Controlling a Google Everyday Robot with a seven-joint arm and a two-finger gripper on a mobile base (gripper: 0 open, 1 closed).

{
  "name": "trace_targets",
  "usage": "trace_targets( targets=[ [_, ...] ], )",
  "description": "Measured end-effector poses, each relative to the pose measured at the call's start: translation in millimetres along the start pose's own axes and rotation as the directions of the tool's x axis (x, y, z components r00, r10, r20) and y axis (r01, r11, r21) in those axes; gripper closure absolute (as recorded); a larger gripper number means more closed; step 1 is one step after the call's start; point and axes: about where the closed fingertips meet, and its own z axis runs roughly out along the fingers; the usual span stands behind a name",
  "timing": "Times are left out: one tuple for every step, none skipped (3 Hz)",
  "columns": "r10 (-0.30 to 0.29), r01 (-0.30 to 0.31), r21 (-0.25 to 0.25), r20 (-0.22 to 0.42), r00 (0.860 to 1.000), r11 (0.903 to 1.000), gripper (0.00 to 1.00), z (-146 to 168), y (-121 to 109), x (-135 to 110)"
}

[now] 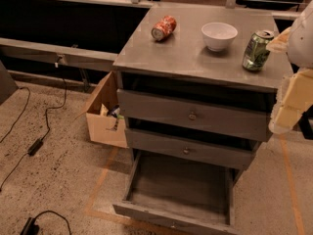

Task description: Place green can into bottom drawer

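The green can (257,50) stands upright at the right edge of the grey cabinet top (181,53), tilted slightly in view. The bottom drawer (178,190) is pulled fully open and its tray holds nothing. My gripper (292,94) is at the right edge of the picture, just right of and a little below the can, with cream-coloured fingers (293,102) pointing down; it does not touch the can.
A red-orange can (163,28) lies on its side at the back left of the cabinet top. A white bowl (219,35) stands between the two cans. Two upper drawers with round knobs (192,115) are nearly shut. A cardboard box (105,114) and cables (34,146) lie left on the floor.
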Motion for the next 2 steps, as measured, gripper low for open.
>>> trace_targets(
  targets=[
    [0.000,0.000,0.000,0.000,1.000,1.0000,0.00,0.0,0.0,0.0],
    [0.101,-0.103,0.041,0.040,0.994,0.9939,0.00,6.4,-14.0,14.0]
  ],
)
